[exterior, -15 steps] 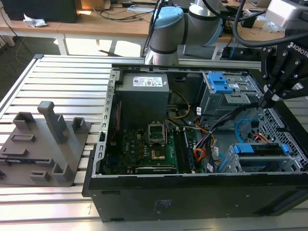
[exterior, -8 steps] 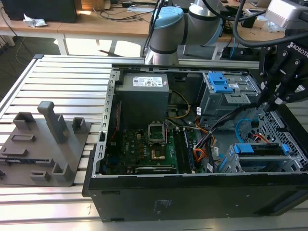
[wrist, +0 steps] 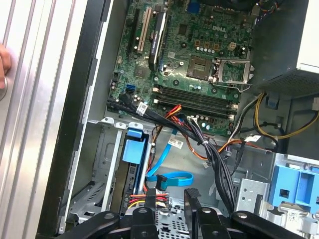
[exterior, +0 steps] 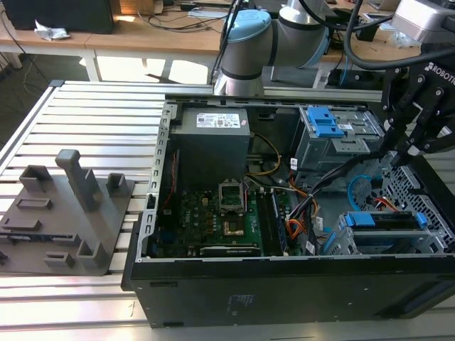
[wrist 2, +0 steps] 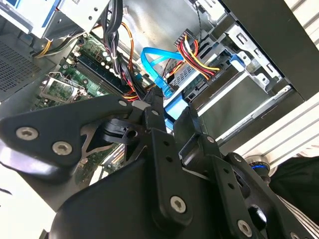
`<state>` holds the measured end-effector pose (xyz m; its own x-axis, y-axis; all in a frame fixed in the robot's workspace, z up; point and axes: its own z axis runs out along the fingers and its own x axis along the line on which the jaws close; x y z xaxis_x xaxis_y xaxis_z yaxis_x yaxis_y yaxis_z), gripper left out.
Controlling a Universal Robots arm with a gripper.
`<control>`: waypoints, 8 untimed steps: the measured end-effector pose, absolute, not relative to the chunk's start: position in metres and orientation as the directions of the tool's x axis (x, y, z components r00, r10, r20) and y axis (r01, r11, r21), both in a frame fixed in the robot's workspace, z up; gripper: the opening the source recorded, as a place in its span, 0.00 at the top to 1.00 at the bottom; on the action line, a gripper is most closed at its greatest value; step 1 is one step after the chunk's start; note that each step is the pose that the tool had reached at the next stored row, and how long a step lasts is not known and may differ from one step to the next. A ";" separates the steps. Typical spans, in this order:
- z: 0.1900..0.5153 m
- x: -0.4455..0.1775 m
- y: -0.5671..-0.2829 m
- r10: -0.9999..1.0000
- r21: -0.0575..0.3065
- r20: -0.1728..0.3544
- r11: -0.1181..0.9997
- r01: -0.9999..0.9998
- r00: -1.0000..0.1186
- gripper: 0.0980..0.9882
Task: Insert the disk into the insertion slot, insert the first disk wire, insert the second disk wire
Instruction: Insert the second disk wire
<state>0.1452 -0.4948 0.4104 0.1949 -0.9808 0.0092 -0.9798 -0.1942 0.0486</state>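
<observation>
Gripper (wrist 2: 167, 117) linkage is sitting closest to the lens in both wrist views, black fingers (wrist: 192, 199) pointing down into the open PC case (exterior: 284, 284). Fingers are looking part open above the blue data cable (wrist 2: 154, 64) connector end, not clamping it, just hovering over it. In the exterior view the gripper (exterior: 402, 158) is hanging over the case's corner at that view's right, just above the drive area. The disk (exterior: 380, 220) is already sitting inside the insertion slot (exterior: 355, 245), its blue caddy edge showing along the top of the grey cage; in the first wrist view the disk (wrist: 135, 149) is appearing edge-on with the blue caddy tab up. Red-yellow-black power leads (wrist 2: 197, 59) are running to the disk's rear, right beside the blue cable, so at least one wire is looking seated or nearly so; cannot confirm from here. Handling judgement: the disk is rigid, fairly heavy and shock-sensitive, best held by the caddy sides, not the label face. The cables are soft and springy, so taking hold at the stiff plastic connector is the safer option, not the flat ribbon. A grey fixture (exterior: 67, 213) is resting on the ribbed worktop (exterior: 106, 128) well apart from the case.
</observation>
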 end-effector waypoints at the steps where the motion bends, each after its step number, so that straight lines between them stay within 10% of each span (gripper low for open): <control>1: 0.410 0.145 -0.495 -0.981 0.049 0.009 -0.194 -0.980 0.195 0.70; 8: 0.408 0.145 -0.495 -0.981 0.049 0.009 -0.194 -0.980 0.195 0.70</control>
<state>0.1452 -0.4948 0.4083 0.1949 -0.9808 0.0093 -0.9797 -0.1943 0.0487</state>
